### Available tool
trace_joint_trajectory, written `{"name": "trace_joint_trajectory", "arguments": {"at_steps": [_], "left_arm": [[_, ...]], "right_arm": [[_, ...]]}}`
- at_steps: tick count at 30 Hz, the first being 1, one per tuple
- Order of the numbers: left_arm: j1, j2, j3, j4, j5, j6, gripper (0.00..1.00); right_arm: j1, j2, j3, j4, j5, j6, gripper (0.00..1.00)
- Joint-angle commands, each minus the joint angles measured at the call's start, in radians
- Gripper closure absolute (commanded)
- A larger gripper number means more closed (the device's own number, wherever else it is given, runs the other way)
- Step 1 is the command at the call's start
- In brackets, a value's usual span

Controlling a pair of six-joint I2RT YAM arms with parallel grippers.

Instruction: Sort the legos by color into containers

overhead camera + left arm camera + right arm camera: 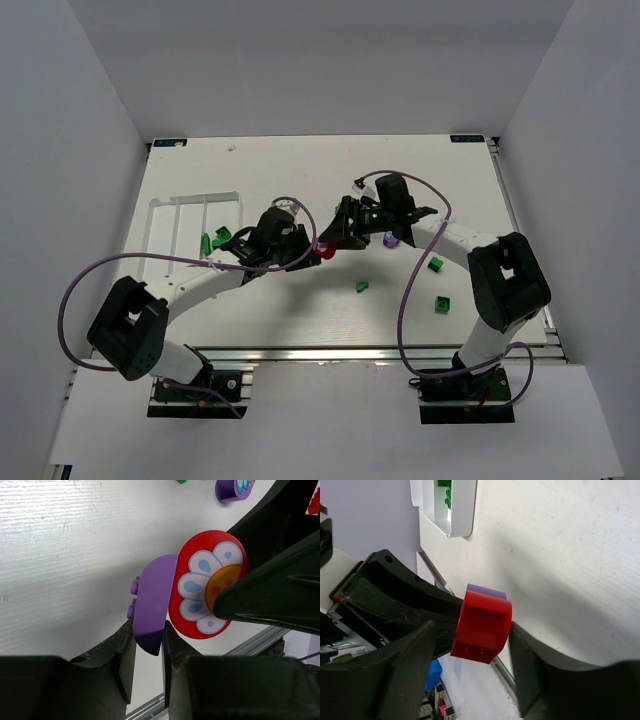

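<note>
Above the tabletop (300,320), left gripper (147,645) clamps the purple brick (152,605); right gripper (472,635) gapes astride its red cap (482,625), seemingly rigid, slick.

Purple brick (152,607) joined to a red flower piece (200,587), lifted off the surface.
Stuck side by side, studs on the purple one pointing left; round red face printed with white-and-blue petals and a yellow centre. White divided tray (195,197) far left, two green bricks (222,236) inside. Three loose green bricks (435,264) at right, rounded purple piece (389,239) nearby.
</note>
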Motion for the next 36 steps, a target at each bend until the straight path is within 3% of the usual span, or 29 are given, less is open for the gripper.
{"name": "trace_joint_trajectory", "arguments": {"at_steps": [1,8,12,18,36], "left_arm": [[-0.007,-0.053,-0.004,0.021,-0.022,-0.006,0.86],[-0.006,-0.041,-0.004,0.007,-0.048,0.011,0.86],[-0.007,-0.023,-0.004,0.005,-0.053,0.022,0.86],[-0.007,-0.003,0.011,-0.005,-0.073,0.051,0.87],[-0.006,-0.013,-0.014,-0.025,-0.084,0.091,0.89]], "right_arm": [[0.01,0.006,0.036,-0.008,0.011,-0.011,0.38],[0.01,0.004,0.019,-0.011,0.002,-0.017,0.65],[0.01,-0.003,0.002,-0.002,-0.01,-0.017,0.86],[0.007,-0.011,-0.021,0.003,-0.018,-0.022,0.99],[-0.033,-0.002,-0.052,0.029,-0.056,0.02,1.0]]}}
